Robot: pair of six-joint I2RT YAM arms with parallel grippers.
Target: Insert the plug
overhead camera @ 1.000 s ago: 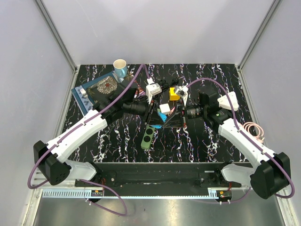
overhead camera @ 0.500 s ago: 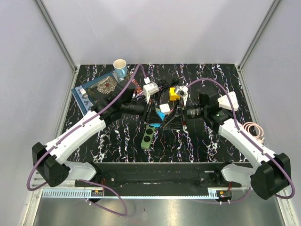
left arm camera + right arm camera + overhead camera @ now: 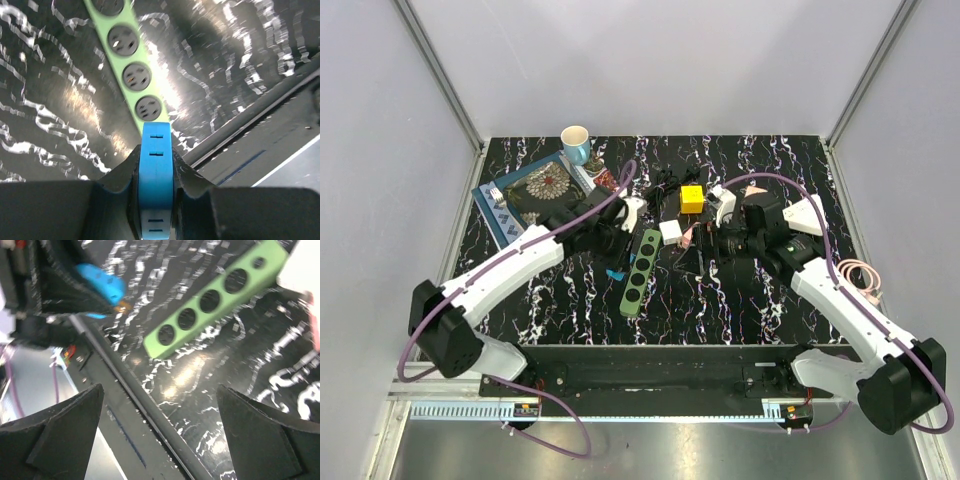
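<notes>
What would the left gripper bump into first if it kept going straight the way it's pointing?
Probably the long green plastic power strip: the left gripper, shut on a blue plastic plug, points at its nearest socket, though the gap is hard to judge.

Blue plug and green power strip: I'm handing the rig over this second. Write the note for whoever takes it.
Left gripper: shut on the blue plastic plug.
Right gripper: open and empty, above the table near the strip.
Long green power strip: lies flat on the black marbled table between the two arms. Every socket in view is empty.
Done: plug grasped and held close to the strip's near end, not in a socket.
Left: line the plug up over a socket and press it in. The right arm could probably steady the strip.
</notes>
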